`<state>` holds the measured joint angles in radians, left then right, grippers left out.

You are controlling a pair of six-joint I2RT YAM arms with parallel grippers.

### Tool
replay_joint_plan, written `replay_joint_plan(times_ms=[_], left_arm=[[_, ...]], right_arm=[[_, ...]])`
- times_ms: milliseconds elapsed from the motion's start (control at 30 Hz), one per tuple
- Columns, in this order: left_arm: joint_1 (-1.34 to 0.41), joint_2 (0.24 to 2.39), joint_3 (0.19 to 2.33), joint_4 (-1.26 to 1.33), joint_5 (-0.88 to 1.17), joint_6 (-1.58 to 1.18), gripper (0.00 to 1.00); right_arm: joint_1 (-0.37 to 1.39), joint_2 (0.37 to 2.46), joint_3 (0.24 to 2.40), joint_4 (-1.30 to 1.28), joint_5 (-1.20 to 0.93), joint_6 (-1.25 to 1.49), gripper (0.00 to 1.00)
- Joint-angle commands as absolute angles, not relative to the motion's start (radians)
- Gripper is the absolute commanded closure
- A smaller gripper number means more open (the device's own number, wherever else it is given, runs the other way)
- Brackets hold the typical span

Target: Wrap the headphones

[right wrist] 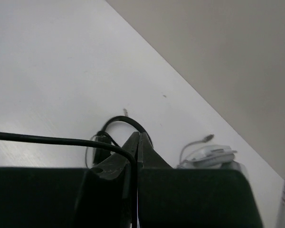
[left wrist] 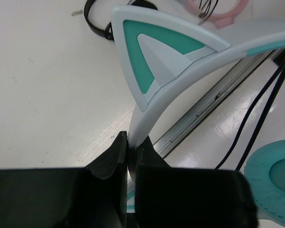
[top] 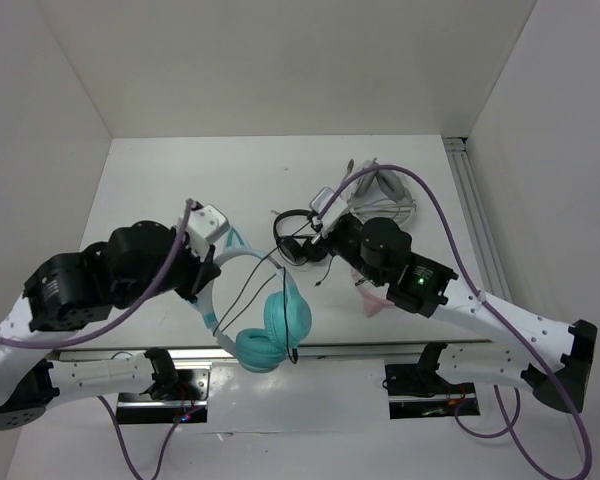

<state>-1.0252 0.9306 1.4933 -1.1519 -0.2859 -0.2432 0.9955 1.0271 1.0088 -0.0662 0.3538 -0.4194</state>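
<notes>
Headphones (top: 276,322) held by both arms
Left end effector (left wrist: 130,142) clamps the headband (left wrist: 149,102); right end effector (right wrist: 137,142), toward 2 o'clock, pinches the cable (right wrist: 47,139).

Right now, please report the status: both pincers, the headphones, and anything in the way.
Left pincer shut on white headband of headphones. Right pincer shut on their black cable. Small black pair on table well below right pincer, not in the way.
</notes>
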Motion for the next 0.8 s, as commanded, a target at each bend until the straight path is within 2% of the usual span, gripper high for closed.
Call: replay_joint_plan(times_ms=[0, 67, 200, 433, 600, 767], left_arm=[[-1.028, 0.894, 1.627, -1.074, -0.3, -0.317, 1.0], [-1.028, 0.916, 1.669, -1.074, -0.383, -0.366, 1.0], [-1.028, 0.931, 1.719, -1.022, -0.425, -0.391, 1.0], [-1.028, 0.894, 1.691, -0.896, -0.514, -0.486, 1.0], [-1.028, 0.894, 1.68, -0.877, -0.569, -0.569, 1.0], [-1.028, 0.931, 1.696, -0.865, -0.603, -0.59, 1.0]], right_arm=[[0.982, 1.026, 0.953, 0.083, 0.195, -0.321, 0.97], [0.971, 1.04, 0.885, 0.171, 0.086, -0.281, 0.97], [0.939, 1.11, 0.815, 0.267, -0.055, -0.192, 0.98], [0.865, 1.187, 0.693, 0.468, -0.383, -0.028, 0.97], [0.865, 1.261, 0.624, 0.67, -0.466, 0.067, 0.91], [0.885, 1.318, 0.594, 0.756, -0.475, 0.113, 0.89]])
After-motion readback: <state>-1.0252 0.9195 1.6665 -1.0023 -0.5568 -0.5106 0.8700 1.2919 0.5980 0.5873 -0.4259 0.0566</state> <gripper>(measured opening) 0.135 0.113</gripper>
